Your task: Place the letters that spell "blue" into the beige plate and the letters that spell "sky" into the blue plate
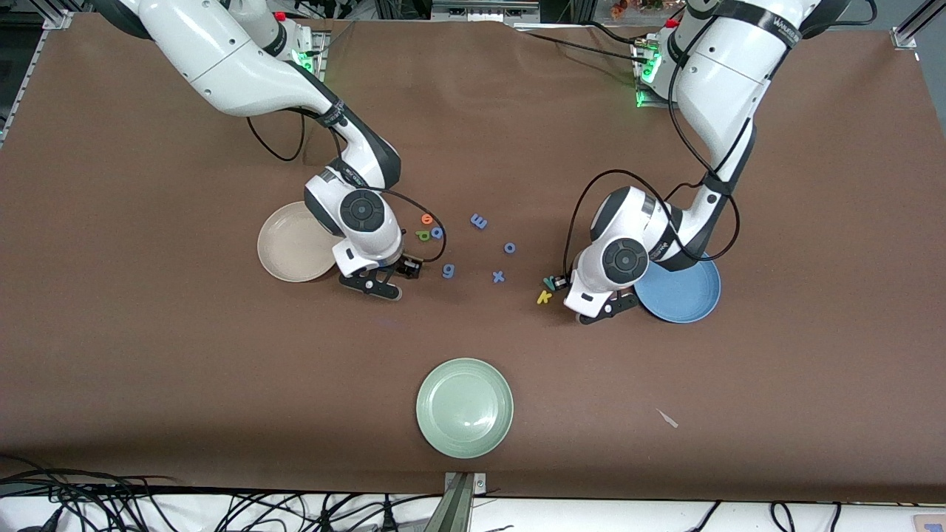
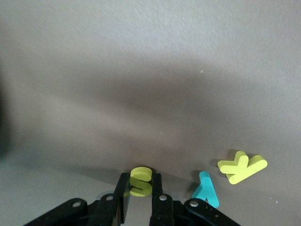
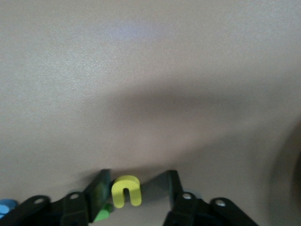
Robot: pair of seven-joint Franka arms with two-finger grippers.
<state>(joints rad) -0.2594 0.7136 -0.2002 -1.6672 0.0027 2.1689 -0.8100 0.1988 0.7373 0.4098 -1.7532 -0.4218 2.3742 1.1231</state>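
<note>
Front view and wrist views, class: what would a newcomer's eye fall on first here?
Two white arms bend low over the brown table at once. The left claw is shut on the yellow s, beside the blue plate, with the yellow k and teal y lying close by. The right claw, beside the beige plate, straddles the yellow u, its fingers not yet touching it.
</note>
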